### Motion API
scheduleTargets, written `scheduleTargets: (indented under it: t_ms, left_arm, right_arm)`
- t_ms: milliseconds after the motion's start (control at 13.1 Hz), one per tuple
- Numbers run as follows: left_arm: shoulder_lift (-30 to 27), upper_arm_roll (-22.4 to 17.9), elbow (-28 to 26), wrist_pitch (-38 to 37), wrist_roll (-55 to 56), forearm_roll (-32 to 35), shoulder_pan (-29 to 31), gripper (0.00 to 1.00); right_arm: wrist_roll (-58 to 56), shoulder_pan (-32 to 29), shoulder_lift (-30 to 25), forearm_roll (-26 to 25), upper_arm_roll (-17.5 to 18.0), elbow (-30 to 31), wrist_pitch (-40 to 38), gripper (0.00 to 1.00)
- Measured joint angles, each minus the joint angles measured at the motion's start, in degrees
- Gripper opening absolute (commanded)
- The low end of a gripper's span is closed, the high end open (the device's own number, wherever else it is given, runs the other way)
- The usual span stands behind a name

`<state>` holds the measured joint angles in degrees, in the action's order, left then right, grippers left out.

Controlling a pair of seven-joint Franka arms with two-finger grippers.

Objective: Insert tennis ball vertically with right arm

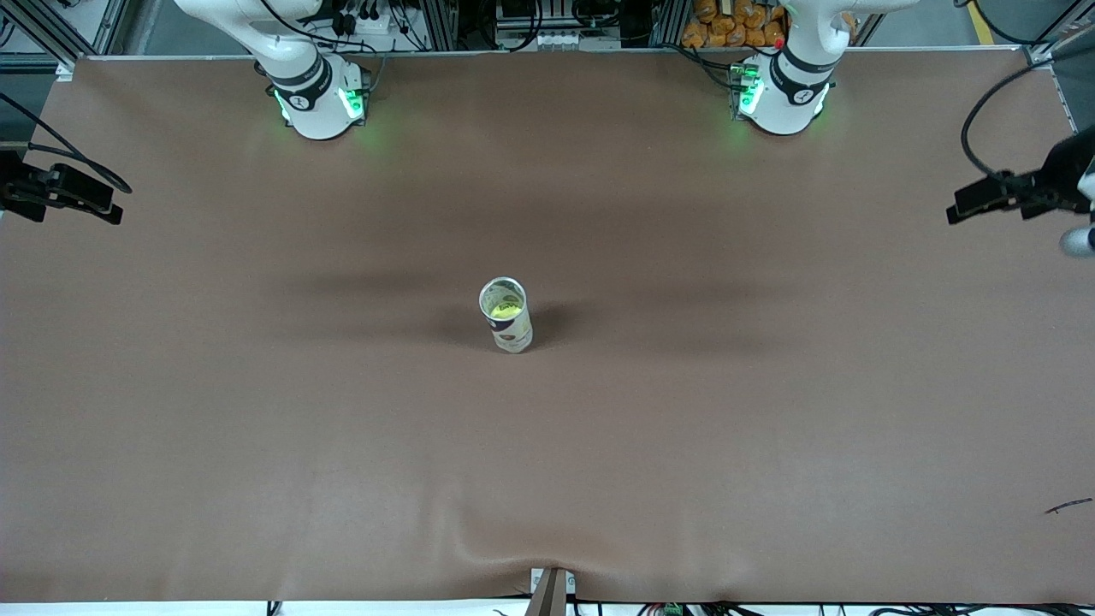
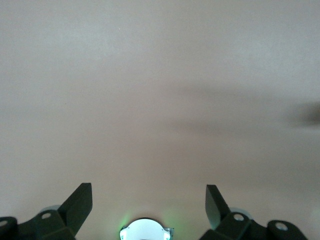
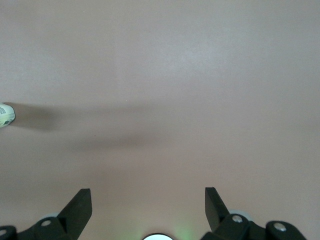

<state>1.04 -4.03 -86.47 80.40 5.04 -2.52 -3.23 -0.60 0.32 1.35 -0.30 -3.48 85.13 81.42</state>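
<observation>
A wide table (image 1: 257, 428) under a brown cloth fills the scene, with racks, cables and 2 robot bases along its edge farthest from the front camera. Near the middle stands 1 upright can (image 1: 506, 315), open at the top, and the yellow-green tennis ball (image 1: 505, 311) sits inside it, just below the rim. By how things lie, the insertion looks done.

The right gripper (image 3: 148, 205) hangs high over bare cloth toward the right arm's end of the table, its 2 fingers (image 3: 80, 207) spread wide and holding nothing. From its wrist camera only a sliver of the can shows at the frame's edge, well apart from the fingers and far below them. The left gripper (image 2: 149, 202) waits over bare cloth at the left arm's end, fingers equally wide and empty, with no object under it.

The step in hand seems to be the rest after release. The next move likely calls for nothing more than keeping both arms clear of the can so it is not knocked over.
</observation>
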Motion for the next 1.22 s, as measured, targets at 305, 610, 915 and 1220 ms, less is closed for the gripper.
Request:
scheduleTargets:
  t_ms: [305,610,915,1220]
  left_arm:
    - [-2.5,0.1,-2.6,0.1,0.6,0.0,0.0,1.0]
    - [-4.6,0.7,-4.9,1.9,0.6,0.0,0.0,1.0]
    - [-4.7,0.7,-5.6,4.6,1.4,0.0,0.1,1.0]
    - [-4.7,0.8,-5.7,6.5,1.4,0.4,0.1,1.0]
  right_arm:
    - [0.0,-0.1,0.0,0.0,-0.6,0.0,0.0,1.0]
    - [0.0,-0.1,0.0,0.0,-0.6,0.0,0.0,1.0]
    - [0.0,-0.1,0.0,0.0,-0.6,0.0,0.0,1.0]
    - [0.0,-0.1,0.0,0.0,-0.6,0.0,0.0,1.0]
